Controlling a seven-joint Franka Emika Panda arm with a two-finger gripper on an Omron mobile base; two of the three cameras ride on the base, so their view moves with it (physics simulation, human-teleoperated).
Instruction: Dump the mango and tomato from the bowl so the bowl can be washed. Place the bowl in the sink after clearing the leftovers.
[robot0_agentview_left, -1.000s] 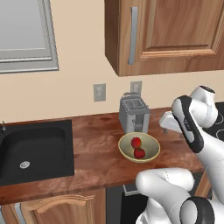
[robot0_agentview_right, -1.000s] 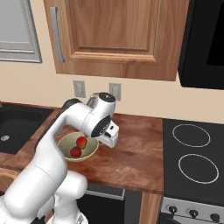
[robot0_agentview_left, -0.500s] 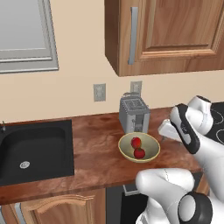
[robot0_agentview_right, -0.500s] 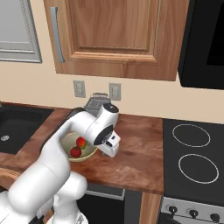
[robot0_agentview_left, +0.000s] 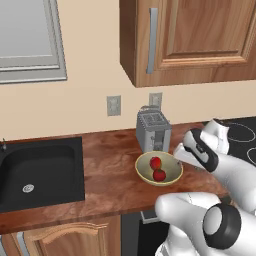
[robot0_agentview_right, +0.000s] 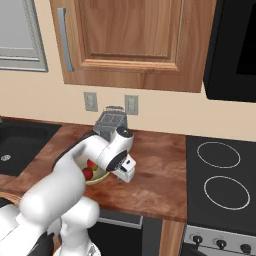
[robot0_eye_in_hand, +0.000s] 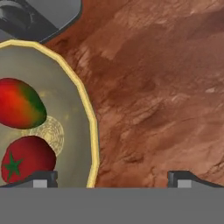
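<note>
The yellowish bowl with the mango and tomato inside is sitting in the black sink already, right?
No. The pale yellowish-olive round bowl sits on the brown wooden counter in front of the silver toaster, not in the black rectangular sink. The left base view shows it.

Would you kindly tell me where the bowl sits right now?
The bowl sits on the wooden counter, just in front of the toaster, right of the sink.

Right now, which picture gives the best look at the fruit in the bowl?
The hand view: the mango and tomato appear large and sharp inside the bowl. The left base view shows both as small red shapes; in the right base view the arm partly covers them.
</note>
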